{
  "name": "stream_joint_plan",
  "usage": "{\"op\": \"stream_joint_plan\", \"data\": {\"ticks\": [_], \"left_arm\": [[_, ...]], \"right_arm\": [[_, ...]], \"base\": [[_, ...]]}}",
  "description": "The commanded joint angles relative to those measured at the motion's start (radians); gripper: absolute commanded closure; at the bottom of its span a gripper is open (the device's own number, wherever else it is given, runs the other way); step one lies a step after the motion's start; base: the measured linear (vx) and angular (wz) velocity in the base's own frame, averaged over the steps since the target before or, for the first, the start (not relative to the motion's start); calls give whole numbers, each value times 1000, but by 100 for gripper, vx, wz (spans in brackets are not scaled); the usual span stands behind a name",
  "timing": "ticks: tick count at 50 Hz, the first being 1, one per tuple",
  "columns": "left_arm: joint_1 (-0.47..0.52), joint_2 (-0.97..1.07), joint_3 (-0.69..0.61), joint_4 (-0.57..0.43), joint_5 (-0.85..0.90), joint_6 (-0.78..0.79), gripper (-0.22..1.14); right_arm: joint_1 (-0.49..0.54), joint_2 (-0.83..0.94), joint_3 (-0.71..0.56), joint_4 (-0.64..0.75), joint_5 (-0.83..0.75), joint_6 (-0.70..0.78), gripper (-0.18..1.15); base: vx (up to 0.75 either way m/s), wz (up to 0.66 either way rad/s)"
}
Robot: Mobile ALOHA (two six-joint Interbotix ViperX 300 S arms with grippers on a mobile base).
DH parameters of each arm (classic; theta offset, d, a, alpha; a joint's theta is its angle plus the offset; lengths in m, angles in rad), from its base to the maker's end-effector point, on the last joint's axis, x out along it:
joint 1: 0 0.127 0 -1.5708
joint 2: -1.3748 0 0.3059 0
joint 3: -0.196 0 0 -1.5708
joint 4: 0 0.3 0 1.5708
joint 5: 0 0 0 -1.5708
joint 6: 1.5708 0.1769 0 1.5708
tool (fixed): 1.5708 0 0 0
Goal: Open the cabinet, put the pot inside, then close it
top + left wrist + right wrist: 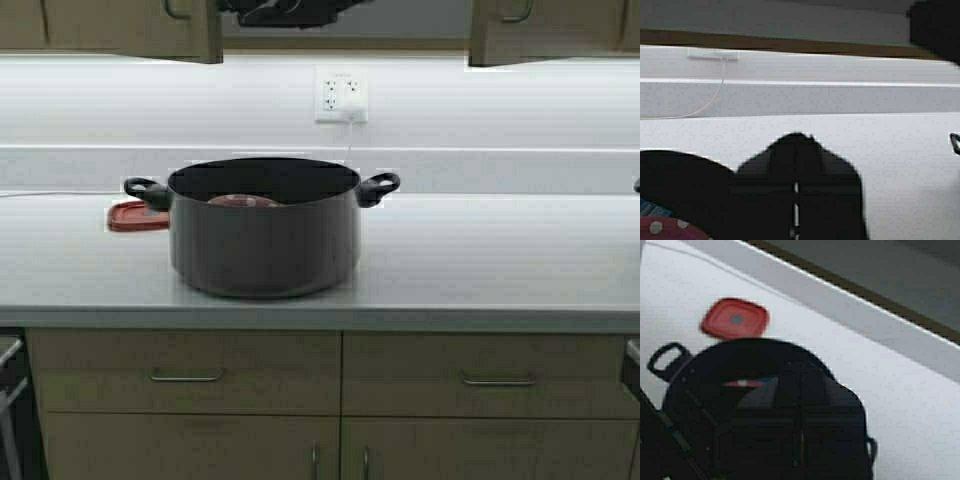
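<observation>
Left tool [796,200], seen in its own wrist view, was a dark mass with a thin bright slit between the fingers: together, clamped on nothing. Right tool [801,440] likewise showed fingers together in its wrist view, empty, poised above the pot [264,235]. Dark parts of the tools appeared at the top edge of the high view.

Pot stood upright on the grey matte table [500,260], near its front edge: wide, grey metal, dark inside, black loop handles at both sides. Something reddish lay inside; cannot tell what.

A red, rounded-square lid [135,215] lay flat just beside the pot's left handle; the right wrist view showed it whole.

Cabinet [120,28] hung above, tan wood-grain doors, metal handles.
</observation>
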Motion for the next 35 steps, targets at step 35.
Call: {"op": "stream_joint_plan", "data": {"ticks": [35], "left_arm": [[150,-117,49,61,86,9,89]], "right_arm": [[-153,-123,107,-3,-5,17,91]], "base": [[0,0]]}}
